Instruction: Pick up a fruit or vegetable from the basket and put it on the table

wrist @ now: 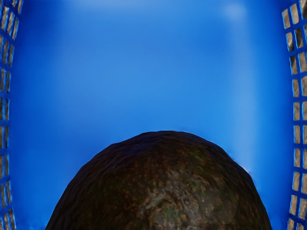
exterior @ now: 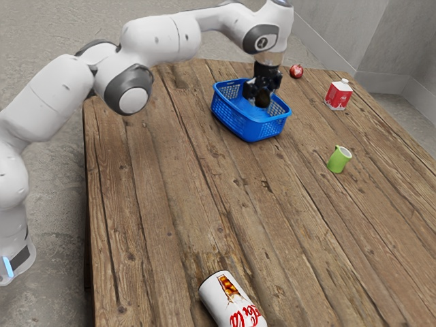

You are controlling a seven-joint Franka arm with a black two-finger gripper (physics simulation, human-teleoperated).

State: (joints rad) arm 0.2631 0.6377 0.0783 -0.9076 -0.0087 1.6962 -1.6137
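"What does the exterior view give?"

"One can [exterior: 231,300] near; one cup [exterior: 338,159], one carton [exterior: 337,95], one red fruit [exterior: 296,71] farther, toward the exterior view's right."

"The wrist view?"

"Rough, dark brown, domed skin: one avocado [wrist: 163,187], inside one basket [exterior: 246,128]."

"The gripper [exterior: 263,97]?"

"At the avocado; its opening and hold nobody can tell."
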